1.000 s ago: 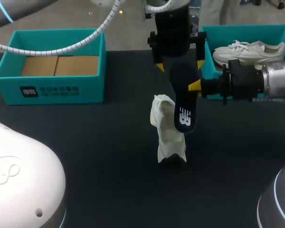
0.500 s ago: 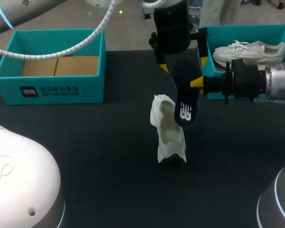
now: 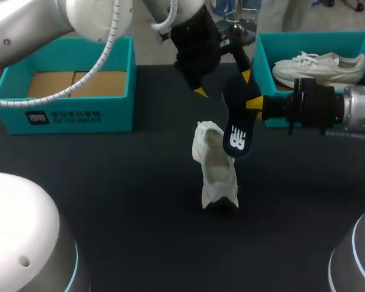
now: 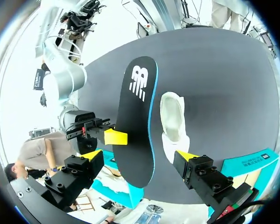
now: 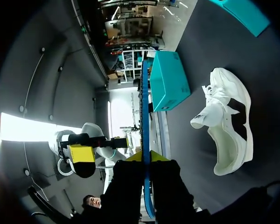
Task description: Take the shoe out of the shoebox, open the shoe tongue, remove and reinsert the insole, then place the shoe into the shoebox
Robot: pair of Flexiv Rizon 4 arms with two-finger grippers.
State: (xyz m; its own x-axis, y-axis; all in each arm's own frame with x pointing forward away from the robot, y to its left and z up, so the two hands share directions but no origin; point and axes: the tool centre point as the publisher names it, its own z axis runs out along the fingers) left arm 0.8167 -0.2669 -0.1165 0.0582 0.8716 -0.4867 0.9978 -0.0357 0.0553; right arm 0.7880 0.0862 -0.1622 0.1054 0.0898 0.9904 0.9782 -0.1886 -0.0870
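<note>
A dark insole [image 3: 235, 125] with a white logo hangs in the air, and my right gripper [image 3: 255, 104] is shut on its edge from the right. Below it, a white shoe [image 3: 216, 173] lies on the black table. My left gripper [image 3: 224, 84] hovers open over the insole's upper end. In the left wrist view the insole [image 4: 137, 121] stands between the wide-open fingers of the left gripper [image 4: 140, 154] without touching them, and the shoe [image 4: 173, 119] lies beyond. In the right wrist view the insole [image 5: 145, 140] shows edge-on in the right gripper [image 5: 145, 157], beside the shoe [image 5: 228, 126].
A teal shoebox [image 3: 67, 85] with a cardboard floor stands at the back left. Another teal box [image 3: 274, 45] at the back right holds a second white shoe [image 3: 319, 64]. Black table surface [image 3: 121, 201] lies bare around the shoe.
My left arm has swung and tilted, turning its open gripper over the insole's top. The right gripper has lifted the insole slightly. The shoe has stayed put.
</note>
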